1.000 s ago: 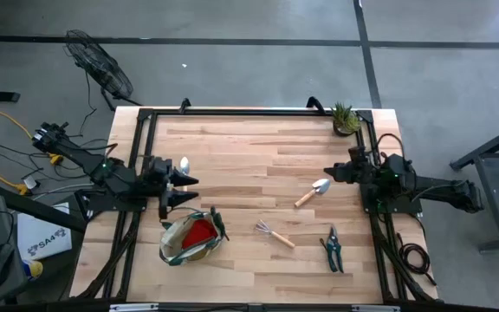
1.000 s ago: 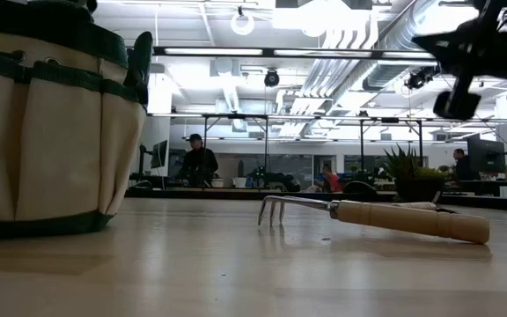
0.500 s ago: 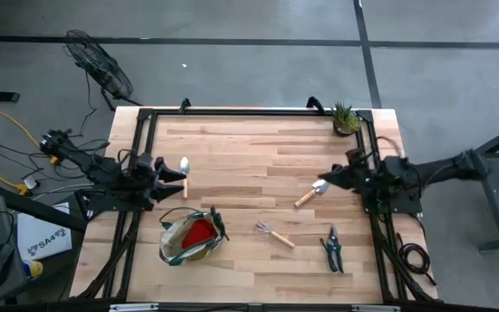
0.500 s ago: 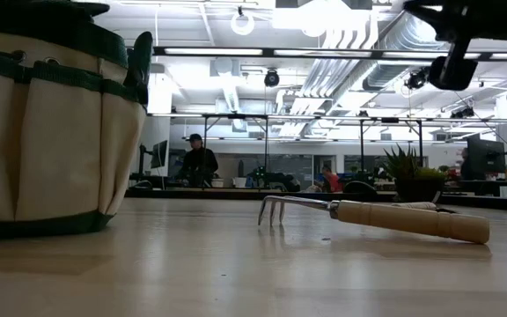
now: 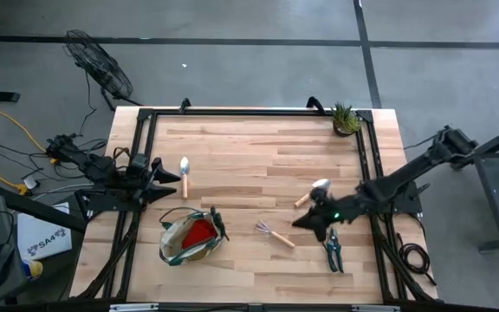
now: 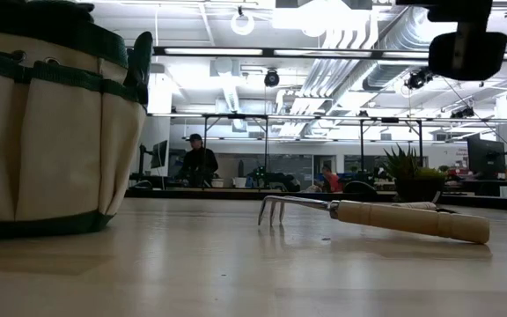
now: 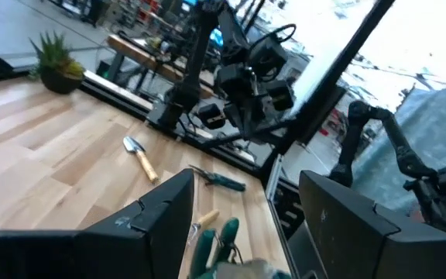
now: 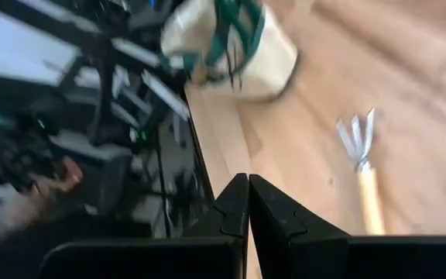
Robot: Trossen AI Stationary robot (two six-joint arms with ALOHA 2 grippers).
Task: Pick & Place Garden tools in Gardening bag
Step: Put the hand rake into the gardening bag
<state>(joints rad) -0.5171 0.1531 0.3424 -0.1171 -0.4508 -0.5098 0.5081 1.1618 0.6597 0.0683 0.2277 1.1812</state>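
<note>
- Across pale, grained wooden planks: scattered small tools, well apart.
- Near the left edge: soft beige canvas gardening bag, dark green trim, red cloth piece showing inside.
- Just beyond the bag: silver-bladed trowel with wooden handle, beside left gripper, dark fingers spread wide, holding nothing.
- Mid-table: wooden-handled claw rake, thin metal tines.
- Over the table's right part: right gripper, jaws pressed together, empty, between second trowel and green-handled pruners.
</note>
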